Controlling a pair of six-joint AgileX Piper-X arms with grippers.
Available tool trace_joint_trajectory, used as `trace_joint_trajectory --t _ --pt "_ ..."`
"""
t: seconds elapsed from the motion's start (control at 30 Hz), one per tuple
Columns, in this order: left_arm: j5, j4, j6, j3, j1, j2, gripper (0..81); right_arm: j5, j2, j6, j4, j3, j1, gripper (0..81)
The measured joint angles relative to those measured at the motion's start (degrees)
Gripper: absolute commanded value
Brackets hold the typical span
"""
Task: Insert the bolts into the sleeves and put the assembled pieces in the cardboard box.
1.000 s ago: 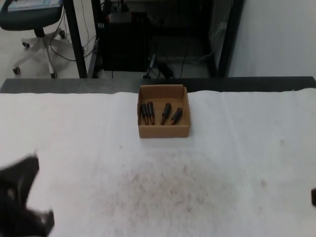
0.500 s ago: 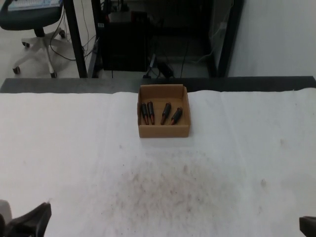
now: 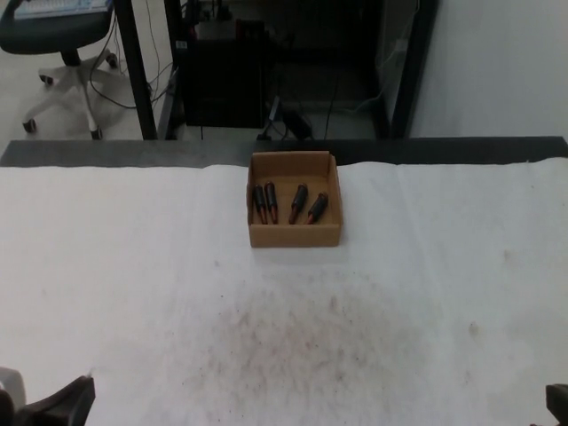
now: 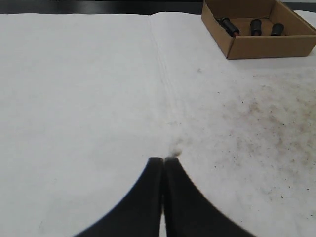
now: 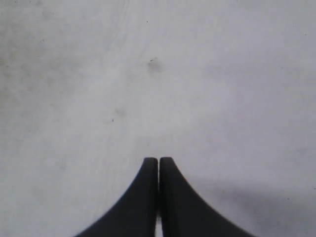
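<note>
The left fingers (image 4: 159, 165) are clenched: the 2 black tips press against each other and nothing is between them. They hang low over the white cloth (image 4: 89, 98) that covers the desk (image 3: 106, 153), just beside a small crumb of fluff on the cloth. The right fingers (image 5: 154, 164) are clenched in the same way, tip against tip, and they hold nothing. Under them is the cloth with two small grey spots (image 5: 154, 63) ahead of the tips.

The cardboard box (image 3: 295, 236) stands well apart from both pairs of fingers, far ahead of them and about midway between the 2 arms. From the left fingers it lies ahead and toward the right arm's side; from the right fingers it lies ahead and toward the left arm's side. The box is open on top. On its bottom lie 4 assembled pieces (image 3: 298, 204), dark and lying flat. 2 of them are close together on the side nearer the left fingers, and the other 2 are a little apart on the side nearer the right fingers.

Between the box and the fingers, the cloth has a wide greyish stain (image 3: 302, 328) of many small dark specks.
</note>
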Motion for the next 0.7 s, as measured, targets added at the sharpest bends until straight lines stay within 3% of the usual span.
trace_joint_trajectory --t 0.53,0.7 --pt "0.0 0.0 0.0 0.0 0.0 0.0 0.3 0.0 0.0 0.0 -1.2 0.2 0.0 0.8" --pt "0.0 0.0 0.0 0.0 0.0 0.0 0.3 0.0 -2.5 0.0 -9.0 3.2 0.0 0.8"
